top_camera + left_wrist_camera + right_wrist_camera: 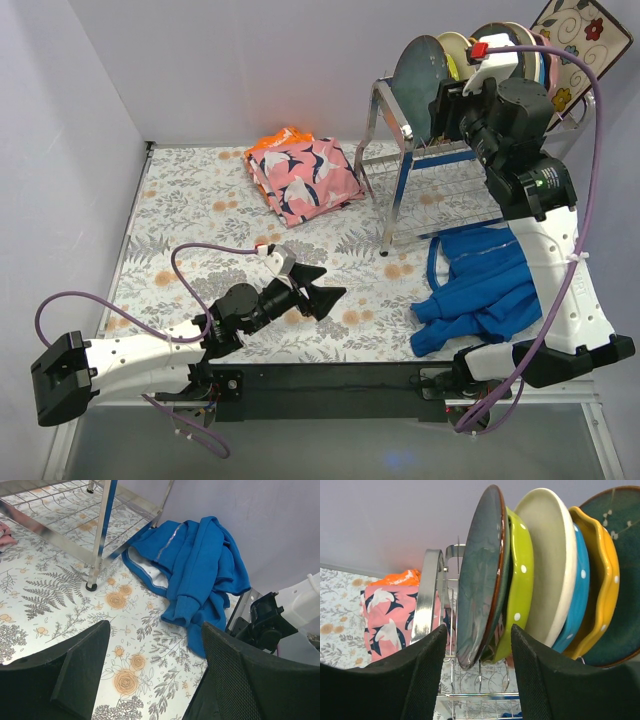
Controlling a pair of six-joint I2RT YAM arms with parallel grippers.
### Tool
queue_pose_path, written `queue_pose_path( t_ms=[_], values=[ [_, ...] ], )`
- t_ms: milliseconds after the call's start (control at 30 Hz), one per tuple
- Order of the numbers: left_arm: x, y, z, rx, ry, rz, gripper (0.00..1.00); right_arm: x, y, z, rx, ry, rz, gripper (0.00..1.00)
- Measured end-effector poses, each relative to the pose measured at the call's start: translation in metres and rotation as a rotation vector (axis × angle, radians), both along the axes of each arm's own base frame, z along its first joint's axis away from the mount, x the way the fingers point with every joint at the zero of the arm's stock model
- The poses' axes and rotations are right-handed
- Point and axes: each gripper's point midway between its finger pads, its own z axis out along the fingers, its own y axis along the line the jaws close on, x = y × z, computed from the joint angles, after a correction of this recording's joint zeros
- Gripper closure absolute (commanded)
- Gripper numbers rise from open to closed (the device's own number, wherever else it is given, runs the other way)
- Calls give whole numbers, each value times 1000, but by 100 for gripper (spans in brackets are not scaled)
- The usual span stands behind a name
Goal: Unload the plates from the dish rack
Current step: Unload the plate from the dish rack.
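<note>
Teal plate [480, 580] | right gripper [479, 630] astride, grip unclear | left gripper [155, 630] wide, empty

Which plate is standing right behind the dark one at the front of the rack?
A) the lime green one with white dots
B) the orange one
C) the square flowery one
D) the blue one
A: the right wrist view shows the lime green dotted plate standing directly behind the front dark teal plate, with the cream plate coming after it.
</note>
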Motion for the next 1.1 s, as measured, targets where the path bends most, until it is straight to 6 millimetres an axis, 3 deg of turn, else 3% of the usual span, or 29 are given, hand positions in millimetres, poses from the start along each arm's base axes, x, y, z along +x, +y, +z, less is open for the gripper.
queue_pose_path(
  t_ms=[300,700,1100],
  values=[
    [0,-2,-5,17,0,-3,29,4,9,1,0,-21,43,46],
    [0,-3,-7,23,3,-7,29,30,10,-13,8,-29,-10,52],
    [0,-3,-7,24,3,-7,30,42,17,-38,27,-43,-93,51]
  ],
)
